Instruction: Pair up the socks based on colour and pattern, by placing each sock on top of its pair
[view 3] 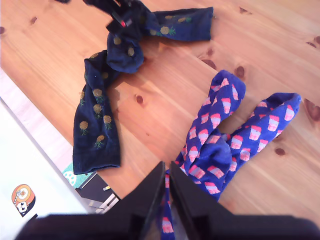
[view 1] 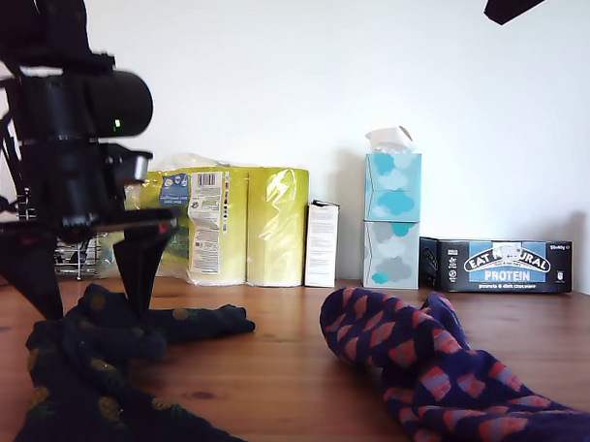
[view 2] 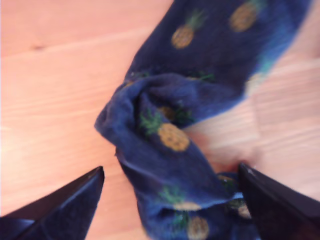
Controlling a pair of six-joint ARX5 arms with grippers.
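Straddling bunched pineapple socks (view 2: 170, 125) on the wooden surface (view 2: 55, 85), first gripper (view 2: 170, 187) jaws apart; second gripper (view 3: 166, 192) jaws together, high above block-motif socks (view 3: 225, 135).

We see bright, soft light on the wooden surface (view 3: 260, 40). The first wrist view is blurry, and the arm (view 1: 70, 126) looks dark against the white wall (view 1: 310, 76).

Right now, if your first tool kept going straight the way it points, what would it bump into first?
Probably the bunched dark navy knitted sock with yellowish pineapples; it lies between my first tool's open tips, though depth is unclear.
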